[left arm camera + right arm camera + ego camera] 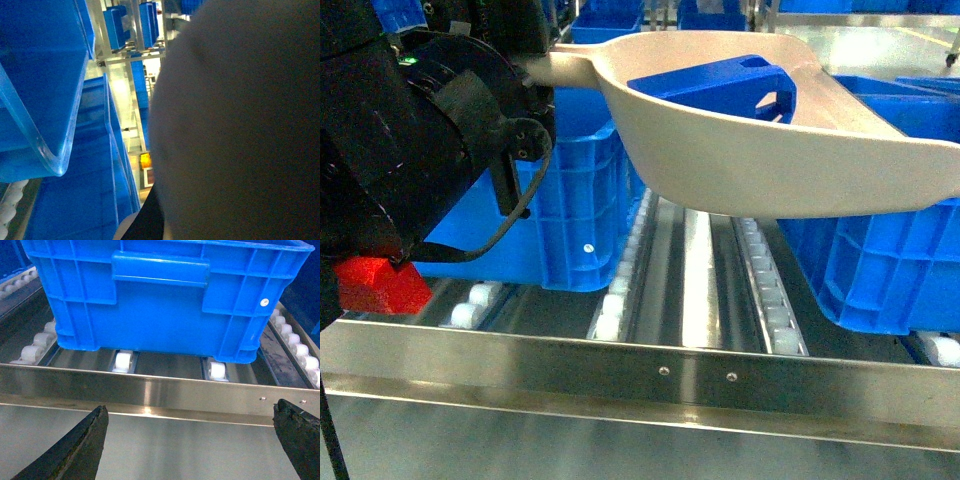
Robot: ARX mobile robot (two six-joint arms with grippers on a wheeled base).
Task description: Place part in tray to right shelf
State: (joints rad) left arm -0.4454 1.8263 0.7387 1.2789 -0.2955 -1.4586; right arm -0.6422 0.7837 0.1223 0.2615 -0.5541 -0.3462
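Part (720,90), your bright-blue jerrycan-shaped block, lies inside the bowl of the beige tray (750,165), with its handle hole toward the tray's far wall. You can see the tray held up in the air above the right shelf (660,370), its long handle running left into the black bulk of your left arm (430,140). The gripper itself is at that handle, its jaws nearly closed, gripping it. Your left wrist camera gives you only a blurred grey-beige mass filling the right side, with blue crates and racking behind.

Below the tray, the shelf's shiny front rail crosses the head view, and rows of white rollers (765,290) run back between two large blue crates: one on the left (570,210), one on the right (890,270).

Your right gripper (192,440) hangs in front of the rail with its two dark fingers (80,450) spread wide apart, holding nothing. It faces one blue crate (165,295) resting on the rollers just behind the rail.

No brand, label or writing can be read anywhere; the crates show only small round silver studs
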